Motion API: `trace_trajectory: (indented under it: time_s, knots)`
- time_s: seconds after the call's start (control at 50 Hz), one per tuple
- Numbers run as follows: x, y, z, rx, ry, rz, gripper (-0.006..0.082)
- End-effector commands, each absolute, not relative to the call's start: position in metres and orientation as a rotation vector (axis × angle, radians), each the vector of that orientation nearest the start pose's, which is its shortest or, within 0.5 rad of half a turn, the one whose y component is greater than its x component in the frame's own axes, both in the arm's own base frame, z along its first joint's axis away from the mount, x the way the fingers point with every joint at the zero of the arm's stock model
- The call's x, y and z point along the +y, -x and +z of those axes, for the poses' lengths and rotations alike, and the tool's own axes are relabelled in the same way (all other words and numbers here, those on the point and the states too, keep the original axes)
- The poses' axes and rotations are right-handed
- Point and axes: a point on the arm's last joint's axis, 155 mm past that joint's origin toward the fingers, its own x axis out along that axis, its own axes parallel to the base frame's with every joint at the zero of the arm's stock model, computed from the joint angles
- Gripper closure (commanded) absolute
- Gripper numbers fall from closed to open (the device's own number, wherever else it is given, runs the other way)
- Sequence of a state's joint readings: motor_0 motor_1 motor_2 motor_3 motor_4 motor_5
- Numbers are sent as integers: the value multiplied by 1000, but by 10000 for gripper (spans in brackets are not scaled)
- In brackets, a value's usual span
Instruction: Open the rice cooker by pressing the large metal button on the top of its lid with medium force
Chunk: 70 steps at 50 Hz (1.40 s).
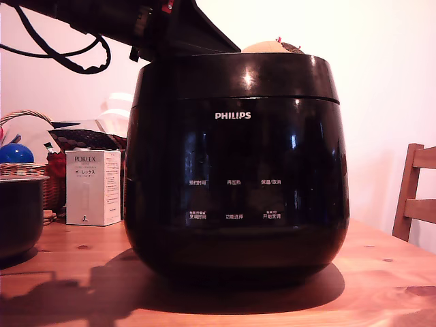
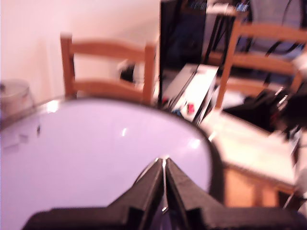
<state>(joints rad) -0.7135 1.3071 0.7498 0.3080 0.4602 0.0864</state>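
The rice cooker is a big glossy black pot with a white PHILIPS logo, filling the middle of the exterior view on a wooden table. Its lid is down, a thin seam marking its lower edge. My black arm reaches in from the exterior view's upper left, over the lid's top. In the wrist view my gripper is shut, its two fingers pressed together with nothing between them, just above the lid's shiny pale-reflecting top. The large metal button shows only in part, behind my fingertips in the wrist view.
At the exterior view's left stand a smaller dark pot, a white PORLEX box and a wicker basket holding a blue ball. A wooden chair stands at the right. The wrist view shows more chairs beyond the lid.
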Motion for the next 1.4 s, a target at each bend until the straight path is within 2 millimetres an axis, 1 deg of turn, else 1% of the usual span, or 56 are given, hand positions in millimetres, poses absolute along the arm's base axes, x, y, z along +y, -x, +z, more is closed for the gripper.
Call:
trace_trajectory:
  time_s: [0.0, 0.24, 0.46, 0.66, 0.74, 0.78, 0.86, 0.88, 0.9, 0.94, 0.96, 0.98, 1.04, 1.06, 1.08, 1.18, 1.22, 1.24, 1.28, 1.38]
  knots:
    - [-335, -262, 191, 292, -151, -1173, 788]
    - [-326, -255, 154, 429, -234, -1150, 788]
    - [-315, -248, 127, 539, -286, -1138, 788]
    - [-310, -242, 112, 600, -308, -1141, 788]
    - [-311, -243, 113, 595, -307, -1141, 788]
    - [-313, -245, 117, 574, -302, -1142, 788]
    - [-322, -254, 136, 490, -258, -1137, 788]
    - [-325, -258, 144, 450, -251, -1138, 788]
    - [-328, -261, 151, 437, -209, -1129, 788]
    - [-333, -266, 166, 367, -197, -1128, 788]
    - [-335, -269, 173, 363, -153, -1120, 788]
    - [-336, -271, 180, 333, -148, -1120, 788]
    - [-340, -278, 198, 253, -137, -1107, 788]
    - [-340, -280, 204, 262, -86, -1093, 788]
    - [-341, -282, 210, 240, -82, -1088, 788]
    - [-337, -293, 234, 169, -44, -1030, 788]
    - [-335, -294, 242, 142, -39, -1020, 788]
    - [-331, -298, 246, 130, -39, -987, 788]
    - [-328, -299, 253, 111, -35, -974, 788]
    - [-311, -307, 270, 72, -28, -894, 788]
